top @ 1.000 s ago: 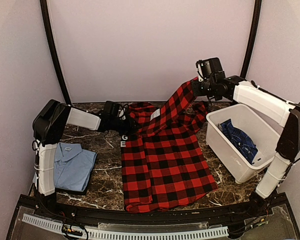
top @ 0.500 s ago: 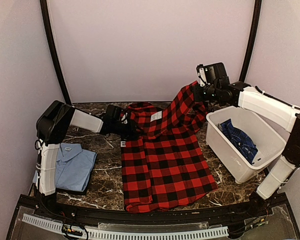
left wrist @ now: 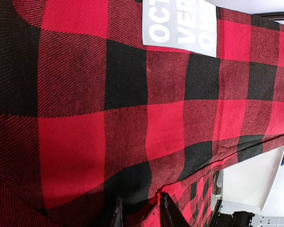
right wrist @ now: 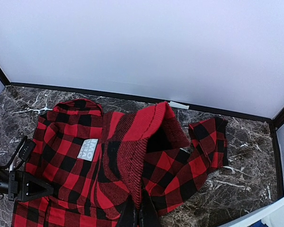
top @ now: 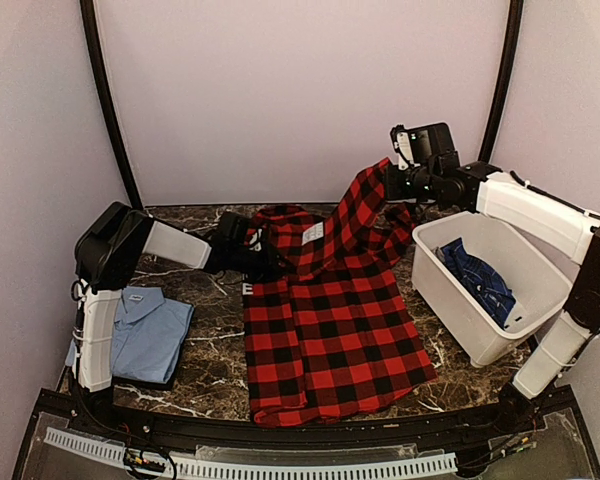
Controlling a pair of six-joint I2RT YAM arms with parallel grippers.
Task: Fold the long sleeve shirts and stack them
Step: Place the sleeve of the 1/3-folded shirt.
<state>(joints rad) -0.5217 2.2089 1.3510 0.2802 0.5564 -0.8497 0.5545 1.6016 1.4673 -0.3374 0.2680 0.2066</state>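
Flannel shirt: I see the red-and-black checked flannel shirt [top: 330,320] spread flat over the middle of the marble table [top: 215,350], its collar toward 12 o'clock and its hem toward 6.
Neck label: the white neck label [top: 312,231] lies face up just below the collar; it fills the top of my left wrist view.
Right gripper: the right gripper [top: 388,178] is up at 1 o'clock, above the table. It is clenched on the cuff end of one sleeve [top: 365,205], which rises in a slanted band from the shirt body to the fingers.
Left gripper: the left gripper [top: 260,262] is low at 10 o'clock, on the shirt's shoulder edge. In the wrist view a ridge of checked cloth stands between the two fingers [left wrist: 168,213], but I cannot tell whether they pinch it or only straddle it.
Light blue shirt: the light blue shirt [top: 145,330] is folded, collar up, at 8 o'clock beside the left arm's base, well apart from the flannel.
Dark blue shirt: the dark blue shirt [top: 480,280] lies crumpled inside the white bin [top: 450,290] at 3 o'clock, and the bin's near wall sits just beside the flannel's edge.
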